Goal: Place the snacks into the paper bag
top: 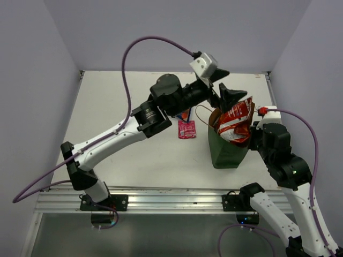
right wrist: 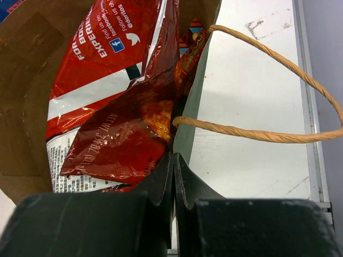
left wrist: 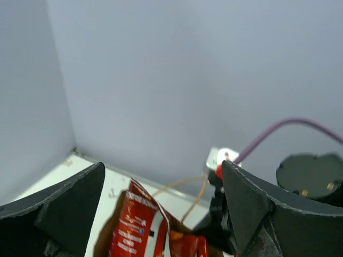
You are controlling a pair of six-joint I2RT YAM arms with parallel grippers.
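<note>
The dark green paper bag (top: 228,152) stands upright at the right of the table. Red Doritos snacks (top: 236,122) stick out of its mouth. My left gripper (top: 231,85) hangs open just above them, holding nothing. In the left wrist view the wide-spread left gripper (left wrist: 163,166) frames a red packet (left wrist: 136,225) below. My right gripper (right wrist: 173,158) is shut on the bag's green side wall (right wrist: 194,112), by the rope handle (right wrist: 268,134). Crinkled red packets (right wrist: 118,134) fill the kraft inside (right wrist: 27,64). A small pink sachet (top: 186,129) lies on the table, left of the bag.
A bit of blue packet (top: 188,114) shows under the left arm, just behind the pink sachet. The left arm's forearm (top: 161,107) crosses the table's middle. Walls close the table (top: 128,96) at the back and sides. An aluminium rail (top: 171,201) runs along the near edge.
</note>
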